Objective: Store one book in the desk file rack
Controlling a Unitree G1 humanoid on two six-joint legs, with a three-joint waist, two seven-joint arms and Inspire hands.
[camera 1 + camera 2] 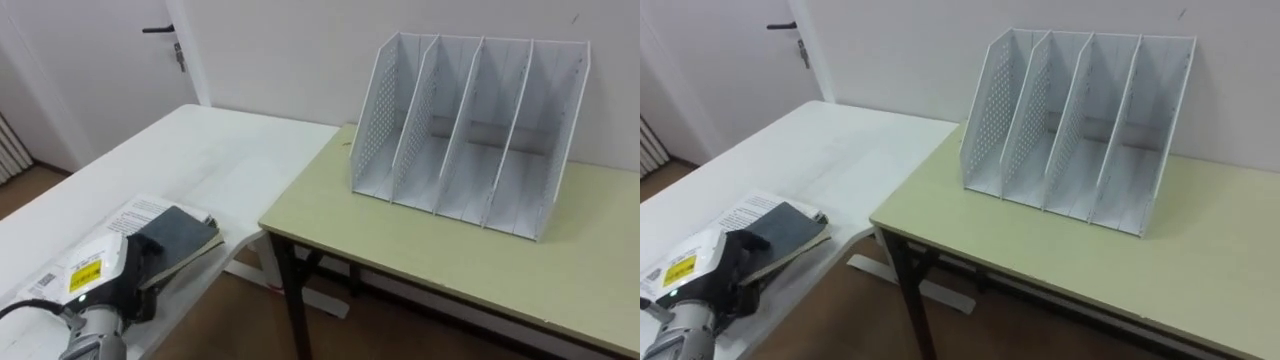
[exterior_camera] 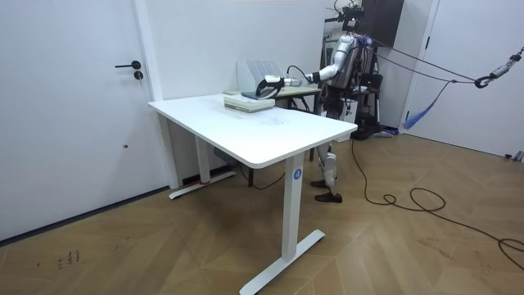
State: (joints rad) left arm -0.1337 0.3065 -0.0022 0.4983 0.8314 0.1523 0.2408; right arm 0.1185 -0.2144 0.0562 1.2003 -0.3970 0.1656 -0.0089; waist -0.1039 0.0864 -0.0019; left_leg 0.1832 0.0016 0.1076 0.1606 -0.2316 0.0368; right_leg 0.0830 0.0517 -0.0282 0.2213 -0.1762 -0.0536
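Two tables meet at a corner below us: a white table (image 1: 200, 150) at 9 o'clock and a green table (image 1: 420, 240) at 3 o'clock. On the green one stands the rack (image 1: 470, 130), at about 1 o'clock, with its slots empty and open toward us.

We see the book (image 1: 185, 232), dark-covered, lying flat on a stack of papers (image 1: 130, 215) near the white table's edge, at 8 o'clock in our view. Our left hand (image 1: 140, 280) sits on the book's near end, so the book lies at roughly 1 o'clock from the hand and touches it. We cannot tell whether the hand has closed on the book or merely rests there.

We judge that the book's long axis runs from about 8 toward 2 o'clock, which points nearly at the rack. The rack is well apart from the book, across the gap between the tables. The left hand is the one at the book, so the carry would fall to it, and the flat book must be stood on edge to enter a slot.
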